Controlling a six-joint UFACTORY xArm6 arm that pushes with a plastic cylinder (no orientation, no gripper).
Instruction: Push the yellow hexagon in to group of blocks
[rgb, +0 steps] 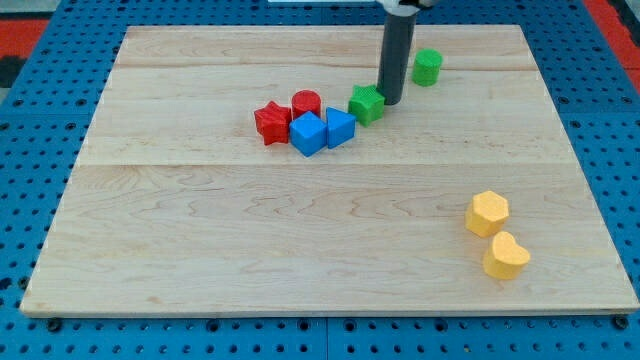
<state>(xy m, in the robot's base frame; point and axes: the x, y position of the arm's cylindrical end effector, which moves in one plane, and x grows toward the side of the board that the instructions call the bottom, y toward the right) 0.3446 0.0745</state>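
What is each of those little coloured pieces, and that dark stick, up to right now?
My tip: down on the board, at the green star's right edge.
Green star: flat, right end of the cluster.
Green cylinder: upright, alone at the view's top.
Red star: flat, left end of the cluster.
Red cylinder: upright, in the cluster.
Two blue blocks: side by side, in the cluster.
Yellow hexagon: flat, far from the cluster.
Yellow heart: flat, beside the hexagon.

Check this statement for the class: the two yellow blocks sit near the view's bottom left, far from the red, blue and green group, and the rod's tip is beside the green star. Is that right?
One detail is wrong. The camera view shows the yellow hexagon and the other yellow block near the view's bottom right, not left. The rest holds: they lie far from the group, and my tip is beside the green star.
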